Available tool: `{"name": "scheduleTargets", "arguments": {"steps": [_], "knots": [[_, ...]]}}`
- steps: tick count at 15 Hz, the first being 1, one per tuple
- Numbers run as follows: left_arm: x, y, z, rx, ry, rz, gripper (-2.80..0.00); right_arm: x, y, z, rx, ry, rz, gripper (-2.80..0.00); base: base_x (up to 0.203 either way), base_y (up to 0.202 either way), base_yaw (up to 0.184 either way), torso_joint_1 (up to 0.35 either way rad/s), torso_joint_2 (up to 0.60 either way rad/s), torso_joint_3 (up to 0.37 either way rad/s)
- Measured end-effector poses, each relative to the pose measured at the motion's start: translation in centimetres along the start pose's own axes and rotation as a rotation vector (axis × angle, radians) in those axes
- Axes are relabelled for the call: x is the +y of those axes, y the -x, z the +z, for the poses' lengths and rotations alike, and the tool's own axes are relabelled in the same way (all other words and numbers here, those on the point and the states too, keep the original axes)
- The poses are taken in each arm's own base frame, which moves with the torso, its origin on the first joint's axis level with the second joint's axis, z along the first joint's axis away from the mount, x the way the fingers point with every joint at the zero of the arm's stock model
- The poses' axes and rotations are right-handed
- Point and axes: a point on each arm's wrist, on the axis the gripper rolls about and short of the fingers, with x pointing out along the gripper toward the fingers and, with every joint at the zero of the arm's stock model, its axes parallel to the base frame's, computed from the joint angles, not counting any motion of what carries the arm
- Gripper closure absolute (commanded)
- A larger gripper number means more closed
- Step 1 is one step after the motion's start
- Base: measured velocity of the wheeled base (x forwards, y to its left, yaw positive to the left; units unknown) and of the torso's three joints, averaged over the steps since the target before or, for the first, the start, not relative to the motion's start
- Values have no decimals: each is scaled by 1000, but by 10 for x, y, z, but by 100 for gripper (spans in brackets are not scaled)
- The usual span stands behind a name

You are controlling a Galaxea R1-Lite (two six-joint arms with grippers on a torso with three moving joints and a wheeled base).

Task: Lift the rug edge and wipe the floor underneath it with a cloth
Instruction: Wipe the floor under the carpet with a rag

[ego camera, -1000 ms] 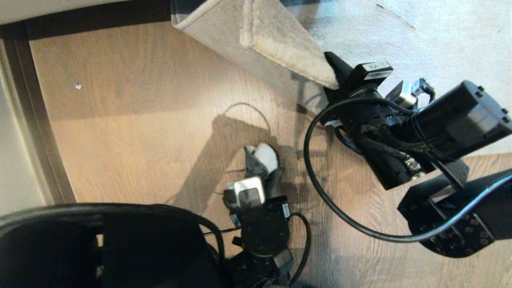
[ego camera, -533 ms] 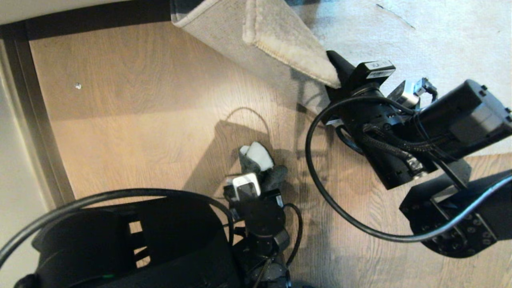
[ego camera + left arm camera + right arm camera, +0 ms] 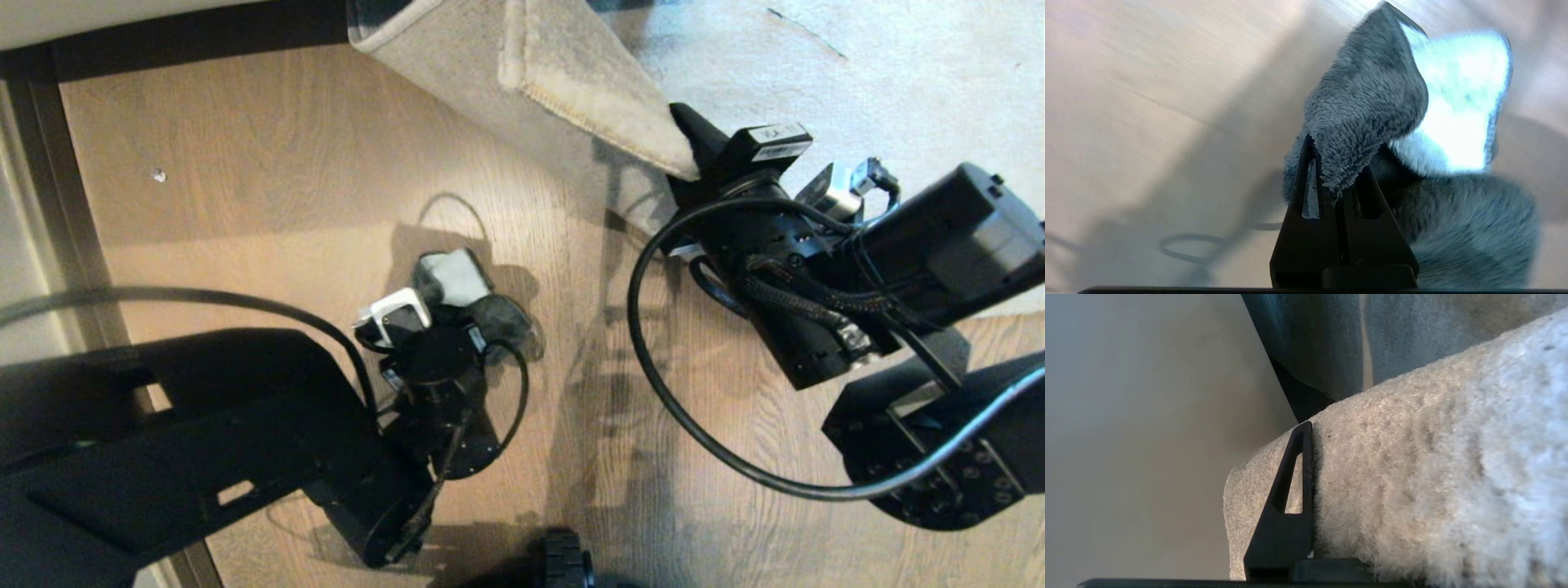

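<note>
While the rug (image 3: 816, 73) lies flat across the upper right of the head view, its corner is folded up and back, beige backing outward, leaving a wedge of shaded floor (image 3: 269, 204) in front of it. That wedge is what my next pass turns on: it lies up and to the right of the cloth, towards the raised rug edge (image 3: 596, 98), whose border runs on a slant from the skirting strip (image 3: 163, 37) down to the right claw (image 3: 694, 159).

My right claw is clamped on that rug edge at its lowest visible point; from the right wrist camera I see one finger (image 3: 1290, 486) pressed against the pile, the other hidden behind it.

My left claw (image 3: 457, 314) is the nearer one to the bare boards and sits well apart from the rug, tightly closed on a fold of the cloth (image 3: 457, 278). The cloth looks bunched, its pale face up and its darker part spilling onto the floor beside the claw; I judge it is in contact with the wood, though I cannot be sure.

No containers are in view.
</note>
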Motion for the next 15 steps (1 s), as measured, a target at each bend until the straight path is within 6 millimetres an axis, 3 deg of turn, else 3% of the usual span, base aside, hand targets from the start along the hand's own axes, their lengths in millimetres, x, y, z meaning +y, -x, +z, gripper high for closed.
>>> {"name": "scheduleTargets", "arguments": {"steps": [3, 7, 10, 15], "knots": [[33, -14, 19, -13, -29, 75, 0, 0, 2, 0, 1, 1, -3, 0, 0, 0, 0, 0, 0, 0], [66, -2, 39, 5, -77, 107, 0, 1, 2, 0, 2, 1, -4, 0, 0, 0, 0, 0, 0, 0], [69, 31, 51, 32, -103, 34, 0, 1, 3, 1, 2, 1, -6, 0, 0, 0, 0, 0, 0, 0], [48, 111, 53, 94, -149, -170, 0, 2, 3, 1, 1, 1, -5, 0, 0, 0, 0, 0, 0, 0]]}}
